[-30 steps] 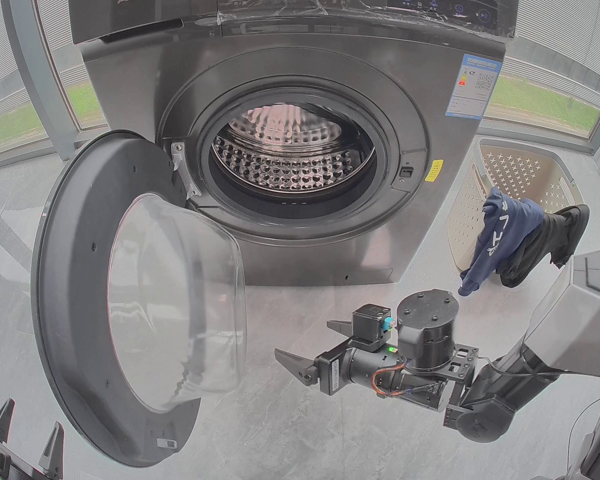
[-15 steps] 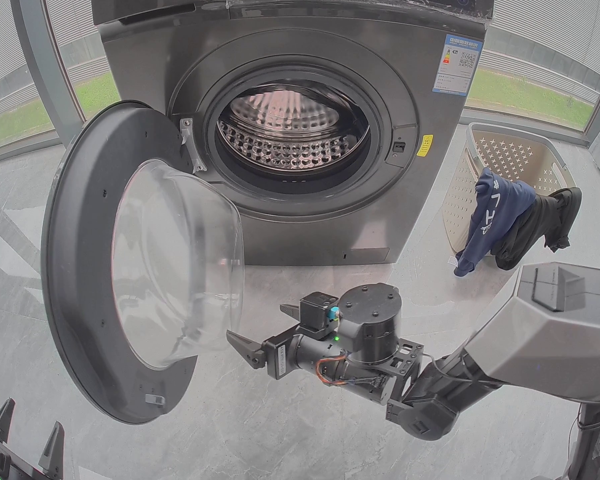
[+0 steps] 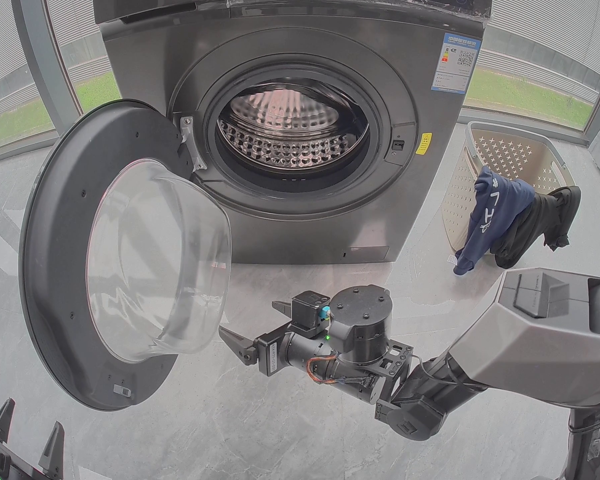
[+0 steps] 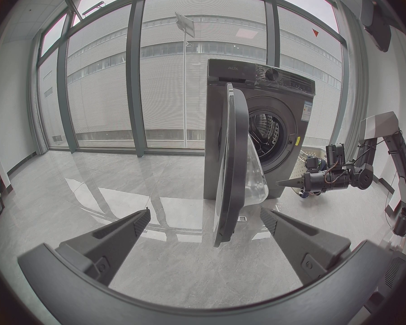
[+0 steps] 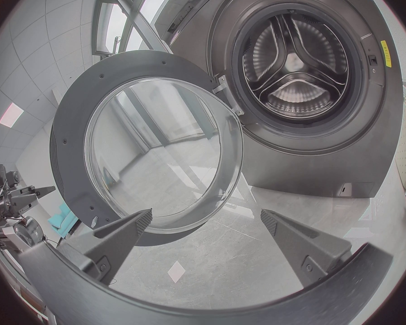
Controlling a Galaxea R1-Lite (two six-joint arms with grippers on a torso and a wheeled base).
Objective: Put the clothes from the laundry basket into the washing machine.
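The grey washing machine (image 3: 420, 188) stands ahead with its round door (image 3: 60, 248) swung open to the left and its steel drum (image 3: 290, 128) bare. To its right is a beige laundry basket (image 3: 513, 158); a navy garment (image 3: 497, 211) and a black garment (image 3: 547, 225) hang over its rim. My right gripper (image 3: 253, 321) hovers low over the floor, open and holding nothing. One fingertip is close to the lower edge of the door's glass bowl (image 3: 160, 261); I cannot tell whether they touch. My left gripper (image 3: 27, 428) is open at the near left. The right wrist view faces the door (image 5: 72, 113) and drum (image 5: 297, 64).
Glossy grey floor tiles (image 3: 247, 428) lie between me and the machine. Tall window frames (image 3: 30, 41) stand behind and to the left of the machine. The left wrist view has the door (image 4: 232, 168) edge-on and my right gripper (image 4: 289, 182) beyond it.
The head camera shifted early on. Since then my right gripper has moved a little left and the door has swung wider open to the left. The clothes have not moved.
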